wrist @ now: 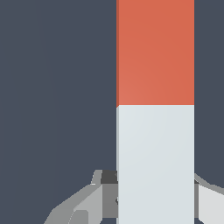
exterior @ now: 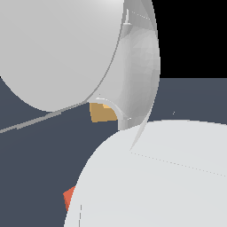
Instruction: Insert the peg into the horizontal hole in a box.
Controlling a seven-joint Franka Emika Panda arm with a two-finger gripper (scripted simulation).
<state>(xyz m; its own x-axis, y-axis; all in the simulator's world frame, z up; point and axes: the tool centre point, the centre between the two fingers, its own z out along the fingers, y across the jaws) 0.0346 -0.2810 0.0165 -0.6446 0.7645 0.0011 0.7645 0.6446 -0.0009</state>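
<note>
The peg [wrist: 155,109] fills the wrist view: its orange-red part [wrist: 155,52] points away from the fingers and its pale grey-white part [wrist: 155,162] lies between them. My gripper [wrist: 154,183] stands with a grey finger [wrist: 107,197] against each side of the white part, shut on it. In the exterior view only the peg's orange-red tip [exterior: 68,197] shows, low down beside the arm. A corner of the tan box [exterior: 102,113] shows between the arm links, farther back. The hole is hidden.
Large pale grey arm links [exterior: 53,48] [exterior: 159,177] cover most of the exterior view. A dark blue-grey floor [exterior: 40,168] lies under everything, and it shows in the wrist view [wrist: 57,87] around the peg.
</note>
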